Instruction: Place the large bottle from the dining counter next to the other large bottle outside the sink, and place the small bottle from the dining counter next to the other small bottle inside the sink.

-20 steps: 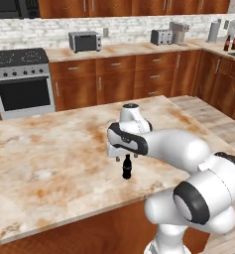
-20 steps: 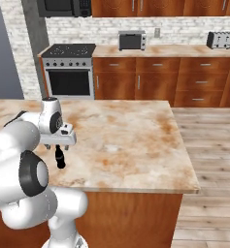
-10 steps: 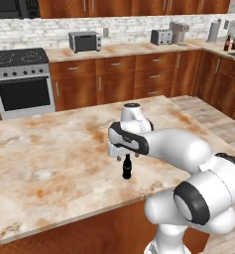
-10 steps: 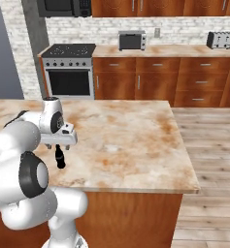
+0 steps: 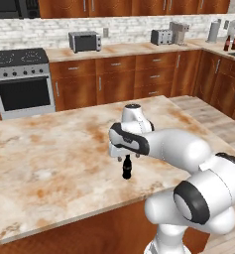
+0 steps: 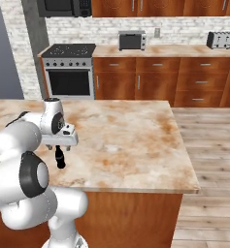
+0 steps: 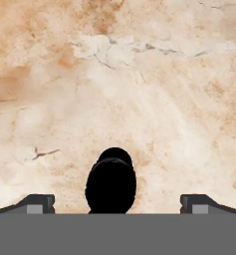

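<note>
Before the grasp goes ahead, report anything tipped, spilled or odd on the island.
Nothing stands out. The small black bottle stands upright on the dining counter, with no spill around it. The open tool hangs directly above it, jaws wide on either side.

A: What stands on the dining counter (image 5: 49,163) near the gripper (image 7: 117,201)?

B: One obstacle: the small black bottle (image 5: 127,168), upright, directly beneath the gripper and between its widely spread fingertips (image 7: 37,203), with a gap on either side in the hand view.

A: And the surrounding surface?

B: Bare marble extends on all sides of the bottle (image 6: 60,158). The toaster oven (image 5: 85,41) and two large bottles (image 5: 231,42) stand well apart on the far counters.
</note>
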